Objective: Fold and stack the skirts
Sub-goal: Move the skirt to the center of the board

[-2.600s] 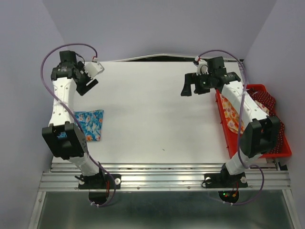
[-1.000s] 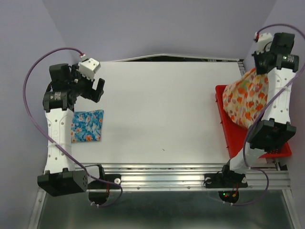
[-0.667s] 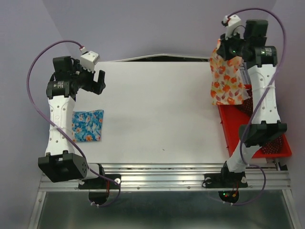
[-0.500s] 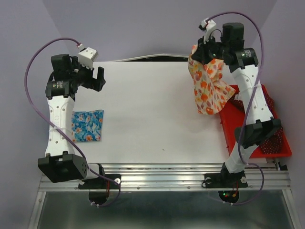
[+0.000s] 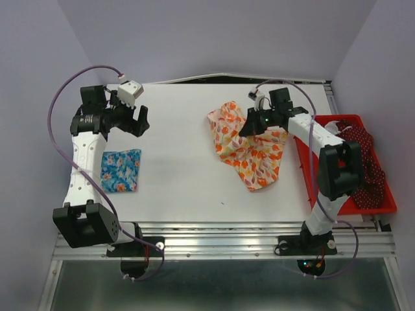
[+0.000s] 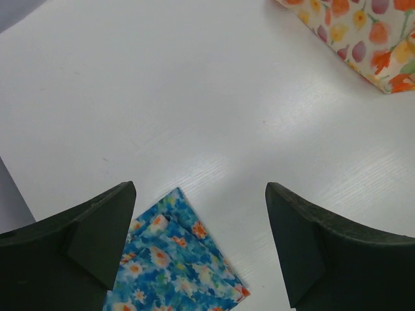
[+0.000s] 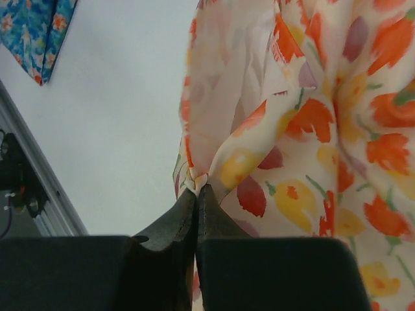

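The right gripper (image 7: 196, 194) is seen clamped together on a pinched fold of the cream-white skirt (image 5: 249, 159), which is spread, rumpled, over the table (image 5: 181, 184) right of centre. The left gripper (image 6: 200, 191) is held wide apart above the table, with nothing between its fingers. The dark red skirt (image 5: 364, 170) is heaped in the red bin (image 5: 363, 210) at the right edge. The folded blue skirt (image 5: 120, 170) is laid flat near the left edge. The pinch is shown only by the right wrist view, and the bin only from above.
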Available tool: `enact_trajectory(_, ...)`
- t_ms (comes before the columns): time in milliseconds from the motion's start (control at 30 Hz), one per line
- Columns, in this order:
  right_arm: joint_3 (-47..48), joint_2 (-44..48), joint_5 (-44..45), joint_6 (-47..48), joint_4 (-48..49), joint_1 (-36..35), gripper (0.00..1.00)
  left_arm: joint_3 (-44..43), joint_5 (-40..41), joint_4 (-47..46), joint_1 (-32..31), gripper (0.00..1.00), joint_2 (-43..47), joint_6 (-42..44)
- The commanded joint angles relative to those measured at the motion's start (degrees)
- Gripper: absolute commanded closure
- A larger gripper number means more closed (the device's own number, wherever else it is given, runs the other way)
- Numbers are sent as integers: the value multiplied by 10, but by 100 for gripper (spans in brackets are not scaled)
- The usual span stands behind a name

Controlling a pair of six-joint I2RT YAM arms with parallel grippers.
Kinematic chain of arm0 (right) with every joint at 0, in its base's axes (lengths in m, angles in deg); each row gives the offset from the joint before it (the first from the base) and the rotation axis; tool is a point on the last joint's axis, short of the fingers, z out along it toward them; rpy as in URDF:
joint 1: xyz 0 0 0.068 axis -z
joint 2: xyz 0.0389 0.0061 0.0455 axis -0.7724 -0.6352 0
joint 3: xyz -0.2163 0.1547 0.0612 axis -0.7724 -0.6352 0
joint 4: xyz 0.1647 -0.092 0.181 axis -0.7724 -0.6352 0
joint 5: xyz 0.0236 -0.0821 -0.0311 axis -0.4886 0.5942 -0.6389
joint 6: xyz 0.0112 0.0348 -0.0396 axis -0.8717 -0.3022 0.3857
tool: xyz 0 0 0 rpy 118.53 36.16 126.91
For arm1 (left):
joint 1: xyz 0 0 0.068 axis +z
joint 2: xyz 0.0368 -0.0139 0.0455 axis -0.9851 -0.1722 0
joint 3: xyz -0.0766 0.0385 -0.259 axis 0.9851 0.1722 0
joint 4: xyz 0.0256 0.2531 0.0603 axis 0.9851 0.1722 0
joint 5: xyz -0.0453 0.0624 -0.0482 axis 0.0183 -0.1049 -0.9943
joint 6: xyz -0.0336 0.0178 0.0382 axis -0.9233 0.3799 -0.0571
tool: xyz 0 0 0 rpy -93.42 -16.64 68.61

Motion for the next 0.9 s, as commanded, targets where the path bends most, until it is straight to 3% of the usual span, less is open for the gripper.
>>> enact_trajectory(0,-56,-12,-83,-62,110,-51,99,35,-38,-4,-9,7,13,36)
enact_trajectory(233,-66,-28,-88,-36,117,-192,96,86,-90,-37,-9,9,9,6)
enact_trajectory(300,-64,-34,-87,-32,101,-217,79,93,-100,-44,-9,9,2,-7)
enact_trajectory(333,-62,-35,-85,-48,91,-226,60,94,-112,-48,-9,10,-3,-17)
enact_trajectory(400,-45,-34,-71,-78,90,-226,37,98,-126,-52,-9,11,-12,-25)
enact_trajectory(467,-25,-33,-61,-93,76,-180,28,105,-134,-65,-12,12,-14,-32)
enact_trajectory(600,24,-25,-67,-75,40,-47,25,125,-59,-60,-83,14,-14,16)
enact_trajectory(667,64,-30,-14,-18,-25,-10,25,141,1,-84,-138,14,-13,11)
enact_trajectory(767,80,-39,149,56,-75,19,29,156,39,-104,-183,20,-48,-14)
enact_trajectory(867,65,-42,199,102,-75,25,31,146,49,-101,-207,27,-89,-28)
